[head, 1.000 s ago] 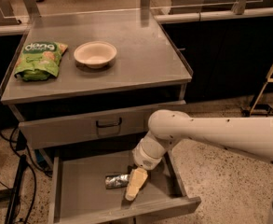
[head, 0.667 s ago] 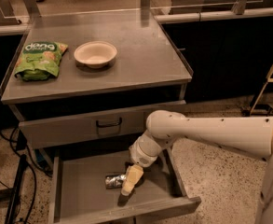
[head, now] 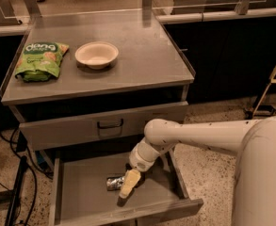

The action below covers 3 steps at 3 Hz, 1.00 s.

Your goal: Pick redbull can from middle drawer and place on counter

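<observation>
The redbull can (head: pixel 112 182) lies on its side on the floor of the open middle drawer (head: pixel 81 194), near the drawer's middle. My gripper (head: pixel 126 188) reaches down into the drawer from the right and sits right at the can's right end, covering part of it. The white arm (head: pixel 198 135) comes in from the right edge. The counter (head: pixel 142 60) is the steel top above the drawers.
A green snack bag (head: pixel 39 60) and a white bowl (head: pixel 96 54) sit on the left half of the counter. The upper drawer front with a black handle (head: pixel 110 124) is pulled slightly out above the open drawer. Cables lie on the floor at left (head: pixel 15 192).
My gripper has shifted a little to the left inside the drawer, still open at the can's right end. The can has not moved.
</observation>
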Tool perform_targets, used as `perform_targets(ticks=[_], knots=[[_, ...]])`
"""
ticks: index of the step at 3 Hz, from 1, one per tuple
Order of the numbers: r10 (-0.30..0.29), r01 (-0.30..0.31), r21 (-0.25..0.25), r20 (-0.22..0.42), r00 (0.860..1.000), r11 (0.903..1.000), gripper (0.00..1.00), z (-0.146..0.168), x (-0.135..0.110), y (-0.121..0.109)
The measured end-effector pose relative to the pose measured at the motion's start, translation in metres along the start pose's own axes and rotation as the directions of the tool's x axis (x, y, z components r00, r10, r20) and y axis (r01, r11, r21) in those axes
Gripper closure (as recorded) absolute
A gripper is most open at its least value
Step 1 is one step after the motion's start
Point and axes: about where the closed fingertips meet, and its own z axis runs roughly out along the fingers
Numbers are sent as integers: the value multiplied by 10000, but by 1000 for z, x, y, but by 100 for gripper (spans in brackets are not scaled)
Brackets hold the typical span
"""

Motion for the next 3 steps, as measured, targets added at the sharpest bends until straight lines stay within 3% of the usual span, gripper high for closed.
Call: perform_targets(ticks=[1, 3], knots=[[0, 0, 1, -1, 10000, 10000, 0, 0, 0, 0], [154, -148, 180, -341, 9993, 9997, 0, 36, 4, -19]])
